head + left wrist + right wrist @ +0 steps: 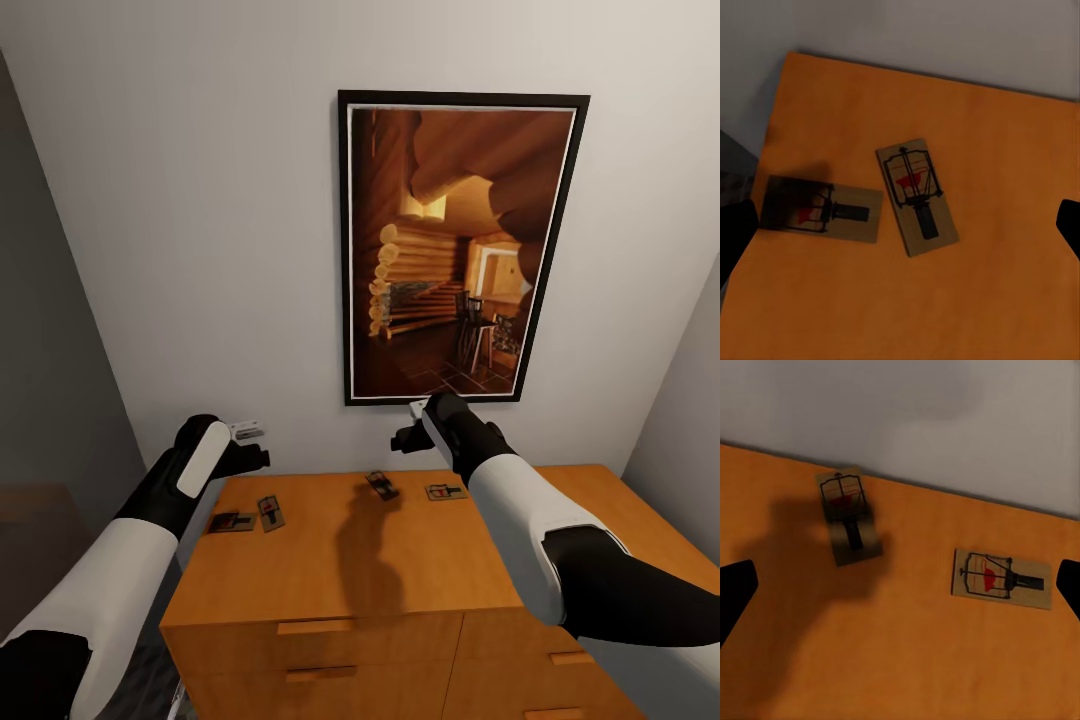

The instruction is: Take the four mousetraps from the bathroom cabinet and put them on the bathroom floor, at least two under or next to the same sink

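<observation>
We face a pale plaster wall (200, 200) hung with one tall black-framed picture of a log-cabin interior (460, 250), and below it the wide orange-brown wooden cabinet (400, 570) with a smooth flat top and flat wooden drawer pulls. On that top we count four small flat rectangular tan wooden mousetraps with dark wire springs and a red spot, all near the wall edge. Our left claw (250, 450) hangs above the cabinet's left end, and two traps lie just beneath it: the leftmost mousetrap (231, 522) (821, 208), partly in shadow, with its long axis along the cabinet's back edge, and the second mousetrap (271, 513) (916, 196) just beside it, apart, its long axis turned roughly crosswise, spring end toward the wall. Our right claw (408, 428) hangs above the middle of the back edge; below it, the third mousetrap (381, 486) (849, 515) sits in the arm's shadow, angled, spring end toward the wall, while the fourth mousetrap (446, 491) (1002, 579) lies well to the side, long axis parallel to the wall. In each wrist view the dark finger tips stand wide apart at the edges with nothing between them, so both claws are released.
</observation>
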You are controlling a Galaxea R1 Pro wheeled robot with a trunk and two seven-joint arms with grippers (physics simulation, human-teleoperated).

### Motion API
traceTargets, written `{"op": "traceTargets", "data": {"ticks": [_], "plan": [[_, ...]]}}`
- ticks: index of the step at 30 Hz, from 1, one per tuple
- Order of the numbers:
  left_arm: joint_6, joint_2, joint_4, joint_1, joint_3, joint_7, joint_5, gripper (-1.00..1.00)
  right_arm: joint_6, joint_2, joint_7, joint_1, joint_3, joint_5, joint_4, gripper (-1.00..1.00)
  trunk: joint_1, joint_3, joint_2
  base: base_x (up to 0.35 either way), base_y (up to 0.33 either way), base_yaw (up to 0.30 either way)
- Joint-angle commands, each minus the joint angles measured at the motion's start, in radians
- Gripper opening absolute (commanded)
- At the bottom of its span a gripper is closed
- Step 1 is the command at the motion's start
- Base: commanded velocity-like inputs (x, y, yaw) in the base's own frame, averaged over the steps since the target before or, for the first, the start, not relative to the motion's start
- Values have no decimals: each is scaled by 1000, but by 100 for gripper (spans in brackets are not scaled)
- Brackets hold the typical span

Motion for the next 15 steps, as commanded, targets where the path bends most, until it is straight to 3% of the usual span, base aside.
{"op": "traceTargets", "data": {"ticks": [1, 15], "plan": [[1, 1, -1, -1, -4, 10, 10, 100, 5, 0, 9, -1, 1, 11, -1, 100, 1, -2, -2, 0, 0, 0], [2, 2, 1, -1, -2, 10, 11, 100, 5, 0, 11, -1, 1, 11, -1, 100, 1, -2, -2, 0, 0, 0]]}}
